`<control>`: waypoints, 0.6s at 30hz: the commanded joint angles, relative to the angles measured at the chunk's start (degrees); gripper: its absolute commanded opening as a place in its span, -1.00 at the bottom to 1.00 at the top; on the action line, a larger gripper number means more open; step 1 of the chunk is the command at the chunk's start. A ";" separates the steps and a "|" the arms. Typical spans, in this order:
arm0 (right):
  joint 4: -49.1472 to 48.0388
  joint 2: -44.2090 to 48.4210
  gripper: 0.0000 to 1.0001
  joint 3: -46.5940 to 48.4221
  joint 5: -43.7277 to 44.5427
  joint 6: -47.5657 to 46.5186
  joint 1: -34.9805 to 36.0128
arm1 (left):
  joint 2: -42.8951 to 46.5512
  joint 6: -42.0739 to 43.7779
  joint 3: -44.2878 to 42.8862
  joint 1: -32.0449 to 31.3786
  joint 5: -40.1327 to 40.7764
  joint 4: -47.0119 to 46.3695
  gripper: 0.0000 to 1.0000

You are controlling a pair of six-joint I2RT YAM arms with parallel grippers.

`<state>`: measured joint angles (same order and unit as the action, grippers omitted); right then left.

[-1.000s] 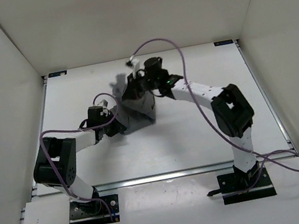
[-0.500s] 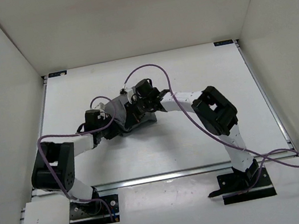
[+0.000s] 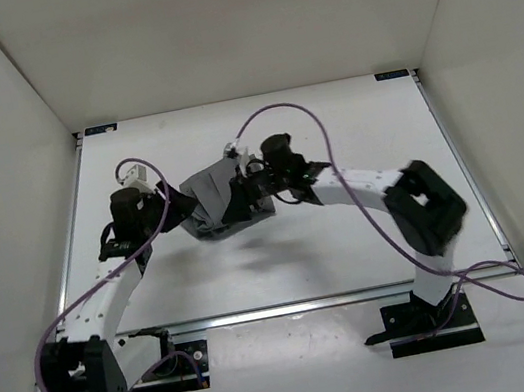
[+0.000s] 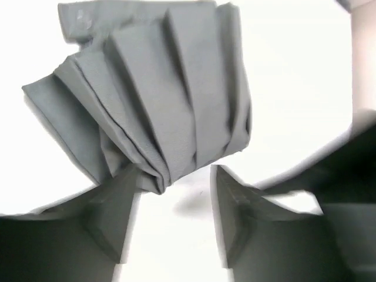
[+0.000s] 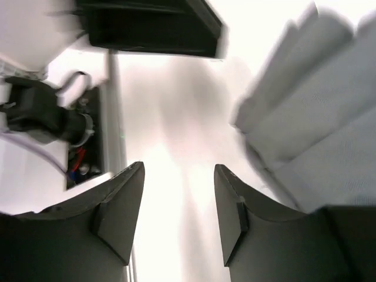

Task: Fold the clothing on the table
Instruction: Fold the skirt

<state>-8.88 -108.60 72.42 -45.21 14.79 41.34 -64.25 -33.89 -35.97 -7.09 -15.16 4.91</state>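
Clothing [image 4: 158,100]: folded edge just beyond left claw [image 4: 174,174].

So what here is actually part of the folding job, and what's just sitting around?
Part of the job: the clothing, a crumpled grey bundle; the table it lies on; the left gripper and the right gripper, both open.
Just there: the purple cables looping over the arms; the white walls around the table.

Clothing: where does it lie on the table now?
In the top view the clothing lies bunched left of the table's middle, between the left hand and the right hand.
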 commanded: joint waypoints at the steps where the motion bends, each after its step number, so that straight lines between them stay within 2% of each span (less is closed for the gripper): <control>1: -21.84 16.37 -0.04 -11.82 2.21 -0.72 -0.12 | 5.70 0.75 -1.31 1.64 -1.79 3.19 0.41; 2: -21.88 20.75 0.00 -13.35 5.97 -2.12 -0.30 | 7.19 1.19 -0.78 2.25 -3.28 3.09 0.97; 6: -17.39 30.09 0.04 -20.37 13.39 -3.19 -1.96 | 7.92 2.42 -3.04 1.92 -8.74 4.05 0.97; 8: -21.16 33.08 0.03 -25.21 12.52 0.31 -4.51 | 6.69 3.65 -4.54 0.33 -8.84 5.72 0.97; 11: -20.48 37.66 0.03 -31.01 12.96 -0.10 -8.81 | 5.19 2.95 -5.26 -2.04 -10.59 4.16 0.97; 18: -22.31 43.03 0.03 -37.17 11.82 0.42 -14.79 | 6.24 2.24 -2.79 -3.54 -10.25 1.95 0.97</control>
